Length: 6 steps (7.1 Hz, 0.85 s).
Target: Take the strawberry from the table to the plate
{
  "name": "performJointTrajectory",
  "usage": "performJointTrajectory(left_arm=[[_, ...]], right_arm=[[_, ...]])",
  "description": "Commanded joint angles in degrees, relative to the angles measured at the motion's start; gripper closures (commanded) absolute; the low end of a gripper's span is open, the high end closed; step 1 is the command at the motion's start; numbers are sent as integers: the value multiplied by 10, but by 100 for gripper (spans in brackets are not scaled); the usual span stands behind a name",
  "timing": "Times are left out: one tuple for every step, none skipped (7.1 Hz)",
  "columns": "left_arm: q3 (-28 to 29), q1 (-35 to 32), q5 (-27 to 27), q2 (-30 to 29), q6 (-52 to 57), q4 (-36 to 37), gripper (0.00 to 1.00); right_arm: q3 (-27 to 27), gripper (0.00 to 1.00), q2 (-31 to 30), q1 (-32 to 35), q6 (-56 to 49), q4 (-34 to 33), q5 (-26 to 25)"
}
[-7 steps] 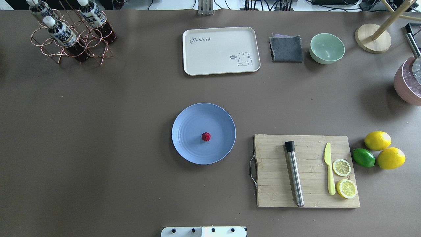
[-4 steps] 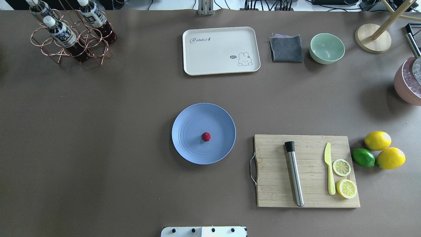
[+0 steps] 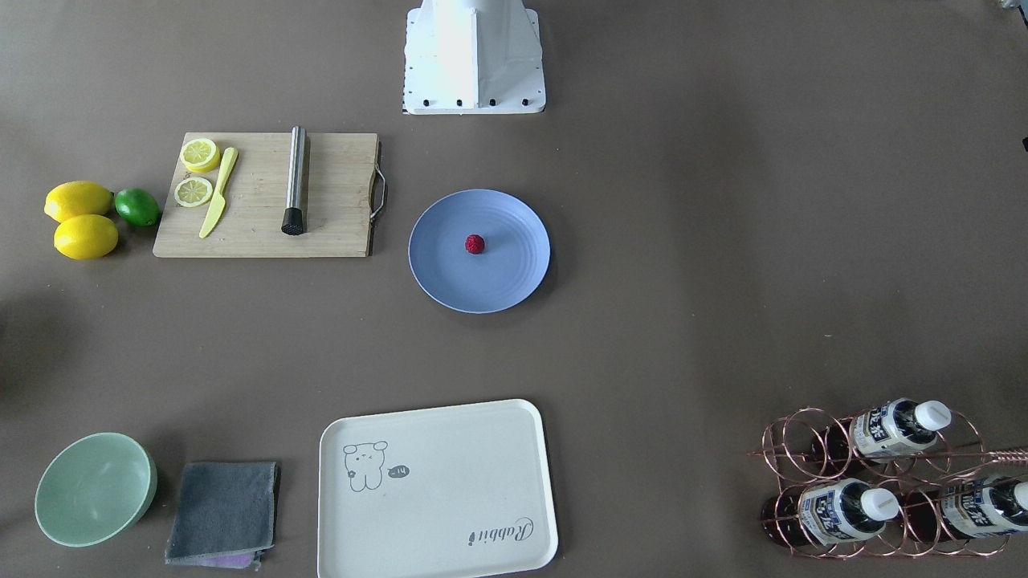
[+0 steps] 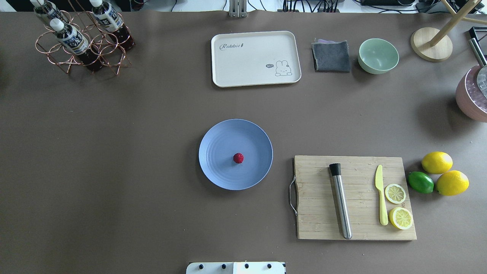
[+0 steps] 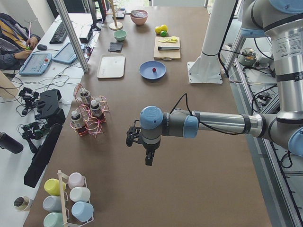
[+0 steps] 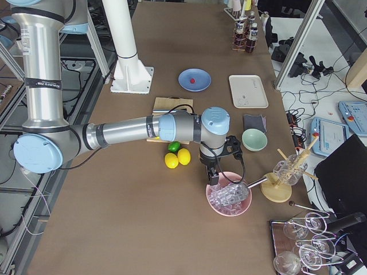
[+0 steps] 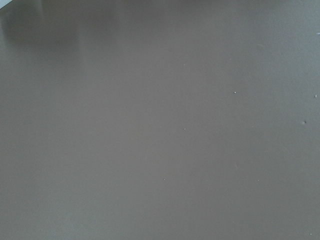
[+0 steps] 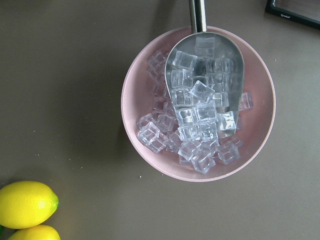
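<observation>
Red strawberry (image 4: 238, 158) sits near centre of plate (image 4: 220, 137). Cutting board (image 4: 315, 198) lies near the plate. Cream tray (image 4: 251, 57) reads "Rabbit". For left gripper (image 5: 148, 158) and right gripper (image 6: 212, 176), cannot tell finger spread.

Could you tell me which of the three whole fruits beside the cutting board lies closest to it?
The green lime: it lies next to the cutting board's edge, and both yellow lemons lie farther off.

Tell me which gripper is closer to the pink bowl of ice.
Right. The right gripper hangs over the pink bowl; the left gripper is far away, beyond the bottle rack.
</observation>
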Motion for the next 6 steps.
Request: performJointTrajectory(left_arm=[[7, -1, 0, -4, -4, 0, 3], [2, -1, -1, -3, -4, 1, 3], [3, -2, -1, -2, -5, 1, 3], [2, -3, 0, 0, -4, 1, 3], [-5, -23, -1, -1, -2, 3, 3], [-6, -26, -1, 3, 0, 9, 3]], right_arm=[[2, 0, 0, 2, -1, 1, -1], [1, 0, 1, 2, 0, 1, 0], [2, 0, 1, 2, 0, 1, 0], [2, 0, 0, 2, 0, 1, -1], [3, 0, 1, 2, 1, 1, 0], [3, 0, 1, 2, 1, 1, -1]])
